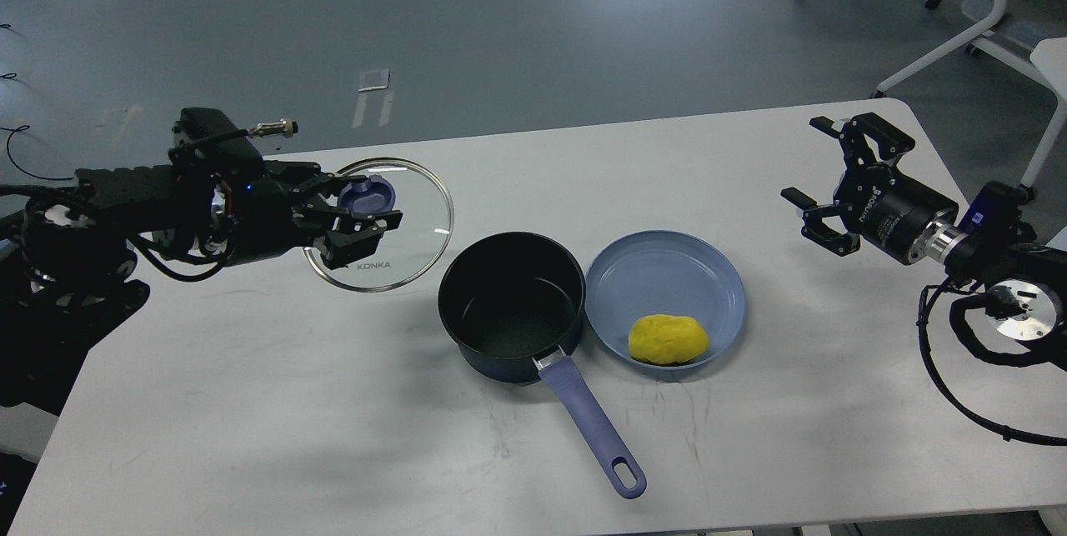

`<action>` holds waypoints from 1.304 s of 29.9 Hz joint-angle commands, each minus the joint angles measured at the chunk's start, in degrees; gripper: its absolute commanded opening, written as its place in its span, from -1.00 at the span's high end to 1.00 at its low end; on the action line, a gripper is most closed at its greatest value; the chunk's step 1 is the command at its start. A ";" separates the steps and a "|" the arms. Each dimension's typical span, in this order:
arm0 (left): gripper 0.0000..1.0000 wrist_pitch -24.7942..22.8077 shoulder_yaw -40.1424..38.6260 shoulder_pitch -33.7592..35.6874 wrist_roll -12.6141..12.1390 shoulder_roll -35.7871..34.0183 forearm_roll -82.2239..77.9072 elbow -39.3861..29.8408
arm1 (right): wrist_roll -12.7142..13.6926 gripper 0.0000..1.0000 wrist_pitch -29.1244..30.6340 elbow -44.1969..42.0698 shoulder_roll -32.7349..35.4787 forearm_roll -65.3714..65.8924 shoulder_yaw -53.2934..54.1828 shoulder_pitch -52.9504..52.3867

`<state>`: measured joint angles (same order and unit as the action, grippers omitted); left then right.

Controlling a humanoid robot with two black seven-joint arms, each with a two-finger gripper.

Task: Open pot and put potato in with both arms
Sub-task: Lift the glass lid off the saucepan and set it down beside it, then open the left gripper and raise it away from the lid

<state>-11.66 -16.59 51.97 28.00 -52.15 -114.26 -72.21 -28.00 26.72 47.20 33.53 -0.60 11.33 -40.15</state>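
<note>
The dark navy pot (511, 308) stands uncovered in the middle of the white table, its black inside empty, its periwinkle handle (593, 428) pointing toward the front. My left gripper (360, 215) is shut on the blue knob (367, 195) of the glass lid (408, 248) and holds the lid in the air to the left of the pot. The yellow potato (668, 339) lies in the light-blue plate (667, 265) right next to the pot. My right gripper (821, 177) is open and empty above the table's right side, well apart from the plate.
The white table (333, 419) reaches its far edge behind the lid and its right edge under my right arm. White chair legs (959, 36) stand on the grey floor at the back right. Cables lie on the floor at the far left.
</note>
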 commanded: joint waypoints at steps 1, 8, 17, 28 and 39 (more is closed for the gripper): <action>0.00 3.75 1.83 -3.54 0.00 -1.46 1.06 3.21 | 0.00 -1.00 0.00 -0.01 -0.13 0.07 -0.16 0.07; -0.04 6.12 2.00 -10.91 0.00 -0.85 5.01 7.95 | 0.00 -1.00 0.00 -0.01 0.22 0.07 -0.25 -0.02; -0.10 9.55 2.00 -15.31 0.00 3.46 5.19 13.49 | 0.00 -1.00 0.00 0.08 0.66 0.07 -0.51 -0.02; -0.94 11.31 2.00 -16.02 0.00 4.61 7.47 14.73 | 0.00 -1.00 0.00 0.08 0.66 0.07 -0.51 -0.02; -0.95 5.89 1.12 -9.79 0.00 2.06 43.00 10.51 | 0.00 -1.00 0.26 6.74 7.42 16.81 -4.54 -7.56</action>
<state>-2.25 -15.52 39.84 28.00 -49.51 -86.03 -60.28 -28.00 26.97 50.67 38.09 6.10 9.47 -43.54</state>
